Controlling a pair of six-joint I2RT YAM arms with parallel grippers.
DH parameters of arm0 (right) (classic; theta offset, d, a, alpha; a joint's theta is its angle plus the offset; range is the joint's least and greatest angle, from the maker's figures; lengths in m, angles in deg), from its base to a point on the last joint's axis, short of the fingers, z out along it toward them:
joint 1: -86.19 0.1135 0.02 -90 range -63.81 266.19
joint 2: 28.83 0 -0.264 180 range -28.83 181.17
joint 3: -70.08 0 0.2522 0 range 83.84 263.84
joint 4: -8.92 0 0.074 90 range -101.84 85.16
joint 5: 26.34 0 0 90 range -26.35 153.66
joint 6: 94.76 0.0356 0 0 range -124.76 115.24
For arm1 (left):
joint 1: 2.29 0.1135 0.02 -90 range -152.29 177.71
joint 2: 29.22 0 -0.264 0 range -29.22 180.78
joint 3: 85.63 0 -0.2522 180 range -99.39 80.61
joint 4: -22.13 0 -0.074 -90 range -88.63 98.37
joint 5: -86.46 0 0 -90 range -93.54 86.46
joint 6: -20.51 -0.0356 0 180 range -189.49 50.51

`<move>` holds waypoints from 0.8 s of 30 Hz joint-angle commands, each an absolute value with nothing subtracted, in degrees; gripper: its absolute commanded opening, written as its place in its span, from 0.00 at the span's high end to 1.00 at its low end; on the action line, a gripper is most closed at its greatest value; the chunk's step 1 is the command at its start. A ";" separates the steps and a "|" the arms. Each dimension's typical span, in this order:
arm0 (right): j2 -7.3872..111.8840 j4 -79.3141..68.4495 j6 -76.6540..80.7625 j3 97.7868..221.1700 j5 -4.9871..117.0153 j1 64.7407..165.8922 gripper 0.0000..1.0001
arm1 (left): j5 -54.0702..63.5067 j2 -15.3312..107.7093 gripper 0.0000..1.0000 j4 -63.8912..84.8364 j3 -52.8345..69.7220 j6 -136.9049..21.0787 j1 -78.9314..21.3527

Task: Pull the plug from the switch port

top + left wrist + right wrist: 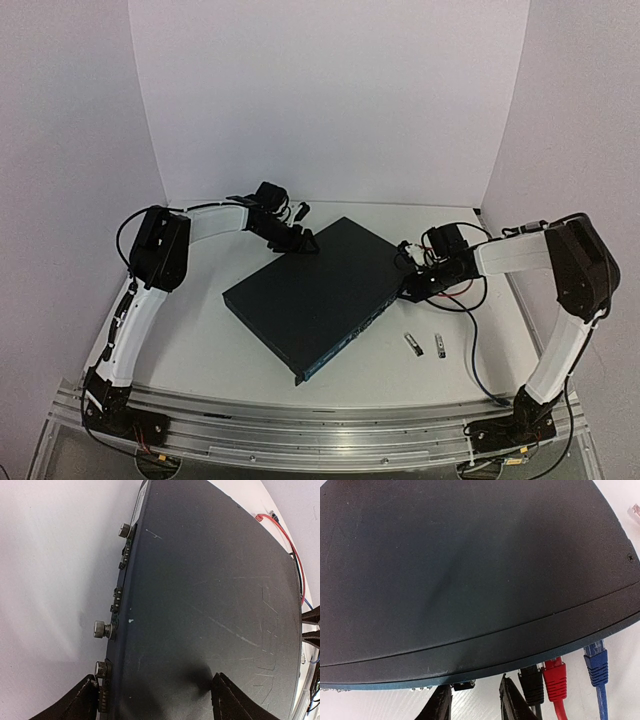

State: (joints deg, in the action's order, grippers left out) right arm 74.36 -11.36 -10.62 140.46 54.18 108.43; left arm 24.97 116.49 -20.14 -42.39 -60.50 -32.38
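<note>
2 grippers at the switch, which lies flat and skewed mid-table.
Left gripper is spread wide, straddling the switch's far corner beside the thumbscrews. Right gripper is at the port face, fingers a narrow gap apart with nothing clamped. Black plug, red plug and blue plug sit in ports just beside it.
</note>
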 commanded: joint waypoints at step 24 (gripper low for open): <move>75.32 -9.09 -19.71 143.35 51.04 108.46 0.88 | 25.28 120.23 0.24 -23.62 -43.22 -61.58 -33.58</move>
